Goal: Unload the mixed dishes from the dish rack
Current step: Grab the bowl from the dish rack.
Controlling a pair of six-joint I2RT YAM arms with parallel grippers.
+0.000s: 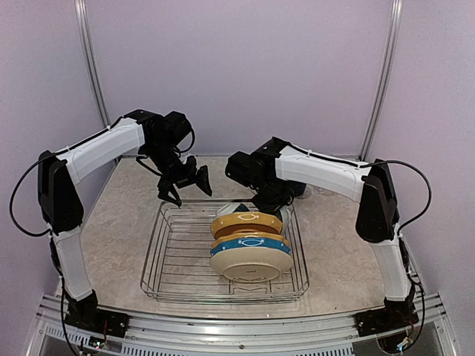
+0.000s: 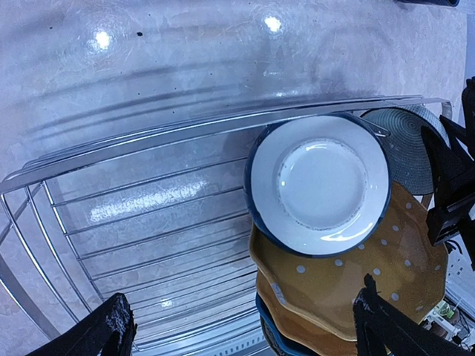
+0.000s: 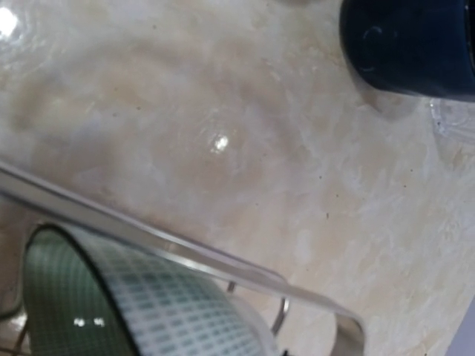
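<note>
**Dishes on edge in the rack, both arms at its far side**

Beige marbled tabletop (image 1: 119,222) between lilac walls carries the large rectangular silver wire dish rack (image 1: 223,296), set near the arms' bases. Its right half holds round plates leaning on edge, one against the next. Nearest is a cream plate (image 1: 252,265), then a plate with a light-blue rim bearing white scroll marks (image 1: 250,243). Beyond these come two mustard yellow plates with white dots (image 2: 371,285) and a white plate with a dark blue rim (image 2: 319,185). Behind them, by the rack's far wall, sits a teal-and-white bowl with a fine grid pattern (image 3: 111,304).

The left gripper (image 1: 185,185) hangs above the rack's far left corner, its black fingers (image 2: 100,334) spread wide apart over the wires. The right gripper (image 1: 271,199) is low at the far right rim, near the bowl. Its own arm hides the fingers, so I cannot tell whether they are parted or closed. Outside the rack, beyond that rim, a navy mug (image 3: 412,44) stands on the table. Something of clear glass lies just beside it, too blurred to name.
</note>
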